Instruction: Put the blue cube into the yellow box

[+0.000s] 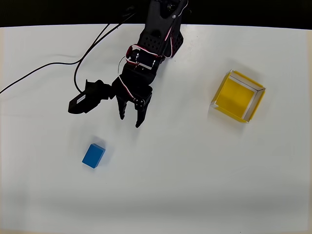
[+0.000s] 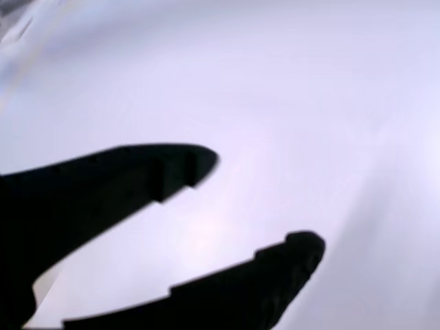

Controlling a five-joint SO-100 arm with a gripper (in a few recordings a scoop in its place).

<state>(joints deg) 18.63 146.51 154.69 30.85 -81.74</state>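
**Fingers spread over bare tabletop, cube lying free**

Overhead, the gripper [image 1: 129, 117] points toward the bottom of the frame, its two dark fingers [image 1: 139, 114] spread with nothing between them. The wrist view agrees: both fingers [image 2: 130, 182] parted over plain white tabletop [image 2: 289, 103]. Below and left of the tips, apart from them, the blue cube [image 1: 93, 155] sits in the lower left of the overhead view. Well off at the right, the yellow box [image 1: 238, 96] rests open-topped, turned at an angle. Black cables [image 1: 58, 63] trail across the upper left.

Bare table [image 1: 195, 170] between blue cube [image 1: 93, 155] and yellow box [image 1: 238, 96].
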